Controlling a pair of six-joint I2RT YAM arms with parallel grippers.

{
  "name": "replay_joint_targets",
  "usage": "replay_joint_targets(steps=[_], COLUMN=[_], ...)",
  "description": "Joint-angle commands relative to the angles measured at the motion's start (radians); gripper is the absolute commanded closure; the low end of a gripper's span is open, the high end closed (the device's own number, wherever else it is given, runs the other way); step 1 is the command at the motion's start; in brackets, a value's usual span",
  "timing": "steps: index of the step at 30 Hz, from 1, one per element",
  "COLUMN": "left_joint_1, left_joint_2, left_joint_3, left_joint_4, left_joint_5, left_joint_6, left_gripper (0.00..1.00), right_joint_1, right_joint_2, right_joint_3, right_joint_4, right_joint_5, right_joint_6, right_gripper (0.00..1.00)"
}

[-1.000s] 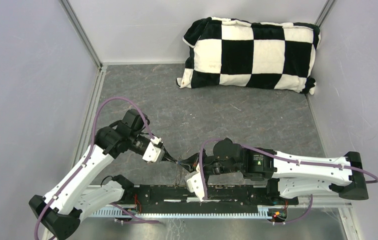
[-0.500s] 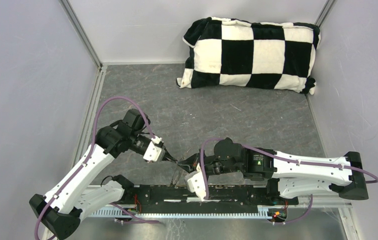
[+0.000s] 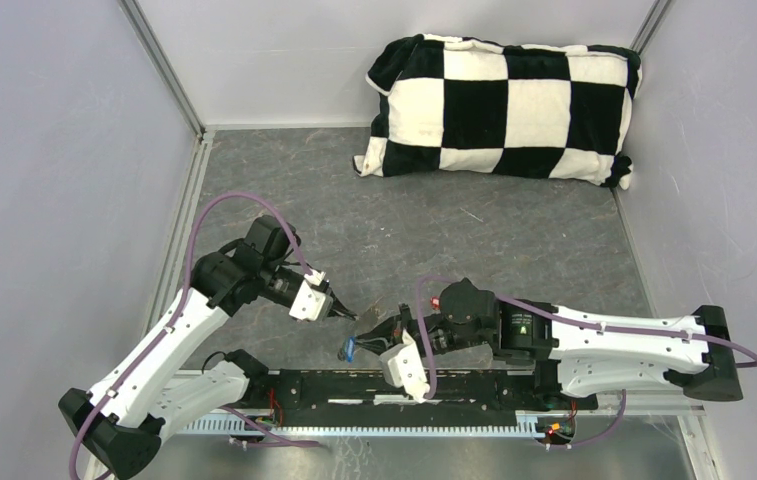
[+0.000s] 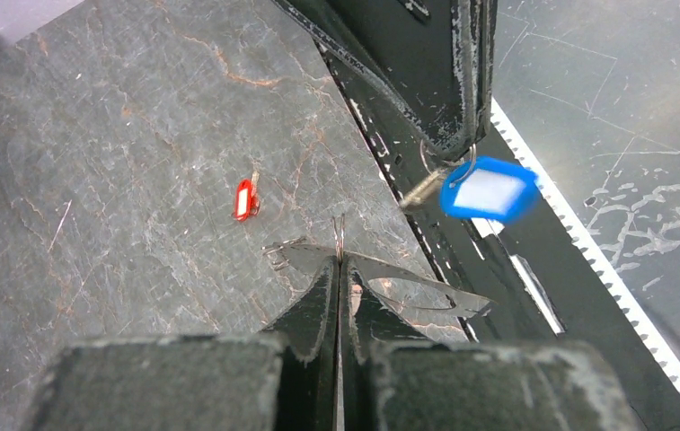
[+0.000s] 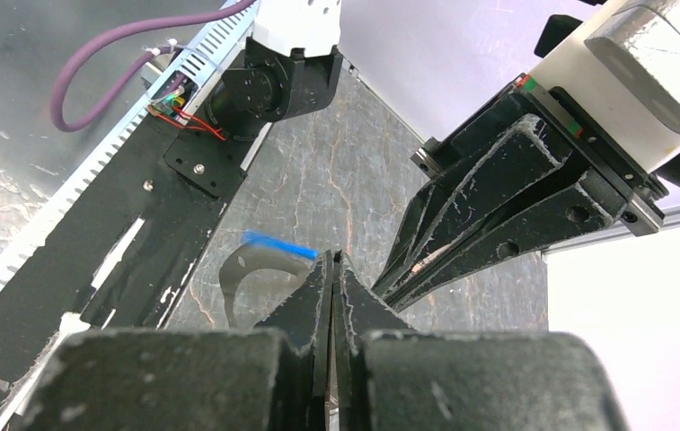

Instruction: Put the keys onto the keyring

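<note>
**Clenched tight on both sides**

Top view: the left gripper (image 3: 351, 316) and right gripper (image 3: 366, 342) point at each other, close but apart, over the near edge of the table (image 3: 454, 240). The blue key (image 3: 348, 350) dangles from the right one's tips.

Left wrist view: the left fingers are clenched on the keyring (image 4: 339, 235), a thin wire seen edge-on. The red key (image 4: 244, 199) lies on the table, apart from it.

Right wrist view: the right fingers are pressed together, and the blue key is a blur just beyond them.

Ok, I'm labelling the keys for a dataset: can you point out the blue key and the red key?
blue key (image 4: 489, 190): left wrist view, on its blue plastic head.
red key (image 4: 244, 199): left wrist view, on its red plastic head.
</note>
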Motion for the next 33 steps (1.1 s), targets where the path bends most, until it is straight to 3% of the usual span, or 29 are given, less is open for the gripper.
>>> replay_joint_targets(steps=[1,19,33], left_joint_1=[0.003,0.003,0.003], left_joint_2=[-0.019,-0.041,-0.038], left_joint_3=[0.024,0.047,0.038], left_joint_4=[0.034,0.039,0.040], left_joint_5=[0.024,0.126,0.146], left_joint_6=[-0.038,-0.113,-0.116], left_gripper=[0.98,0.98,0.98], right_joint_1=[0.001,-0.020,-0.019], right_joint_2=[-0.028,-0.092,-0.101], right_joint_3=[-0.004,-0.054,-0.115], right_joint_4=[0.028,-0.056,0.091], right_joint_5=[0.004,0.098,0.175], right_joint_6=[0.023,-0.041,-0.051], right_gripper=[1.00,1.00,1.00])
